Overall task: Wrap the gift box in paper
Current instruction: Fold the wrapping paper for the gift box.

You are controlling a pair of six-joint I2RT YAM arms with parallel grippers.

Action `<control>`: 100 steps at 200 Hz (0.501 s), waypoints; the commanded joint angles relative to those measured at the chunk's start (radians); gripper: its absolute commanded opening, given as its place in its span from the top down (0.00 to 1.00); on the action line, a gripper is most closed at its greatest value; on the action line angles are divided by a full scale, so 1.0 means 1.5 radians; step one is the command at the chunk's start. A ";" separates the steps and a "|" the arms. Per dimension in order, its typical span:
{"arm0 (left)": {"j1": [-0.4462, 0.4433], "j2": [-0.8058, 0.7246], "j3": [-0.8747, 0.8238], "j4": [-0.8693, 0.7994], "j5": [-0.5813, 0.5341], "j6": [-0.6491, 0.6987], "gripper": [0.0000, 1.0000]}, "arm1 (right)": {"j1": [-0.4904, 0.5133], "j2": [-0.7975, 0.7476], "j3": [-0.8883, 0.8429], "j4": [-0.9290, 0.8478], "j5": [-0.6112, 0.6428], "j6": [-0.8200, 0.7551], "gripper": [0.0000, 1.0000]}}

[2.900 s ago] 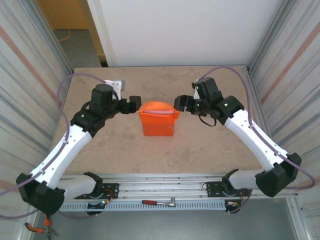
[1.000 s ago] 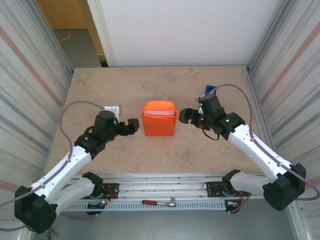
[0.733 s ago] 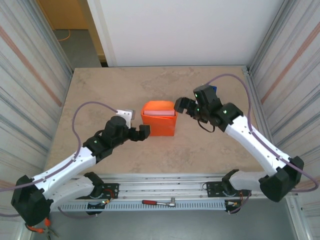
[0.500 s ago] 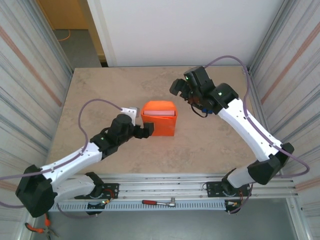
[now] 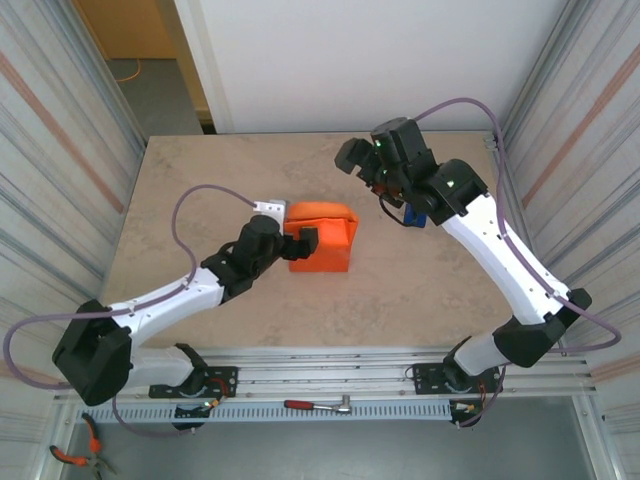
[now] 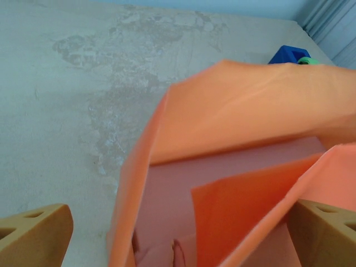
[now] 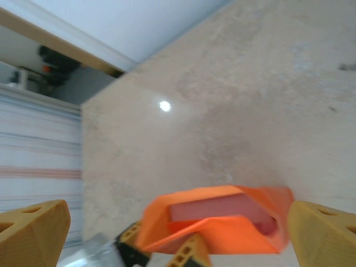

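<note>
Paper [image 5: 326, 246] edge sits between wide-open left jaws; right jaws gape above bare table [image 5: 200, 180].

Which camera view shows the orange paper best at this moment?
The top external view: the whole paper shows, folded up around the gift box, with the left pincer at its left side. The left wrist view gives a close look at its raised flaps; the right wrist view shows its open end with the pink box inside.

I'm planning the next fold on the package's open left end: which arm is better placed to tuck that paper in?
Probably left: the left gripper, open, sits at the loose end of the paper, fingers either side. The right gripper, open, hangs well beyond it.
</note>
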 commanded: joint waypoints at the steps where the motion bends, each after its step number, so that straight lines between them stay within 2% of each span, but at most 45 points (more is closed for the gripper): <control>1: -0.004 0.021 0.029 0.012 -0.049 0.016 0.02 | 0.008 -0.025 0.047 0.047 -0.027 -0.031 0.02; 83: -0.012 0.079 0.046 -0.011 -0.114 0.024 0.04 | 0.012 -0.047 0.041 0.124 -0.078 -0.053 0.02; 100: -0.014 0.078 0.040 -0.012 -0.120 0.022 0.04 | -0.001 -0.057 0.001 0.148 -0.100 -0.048 0.02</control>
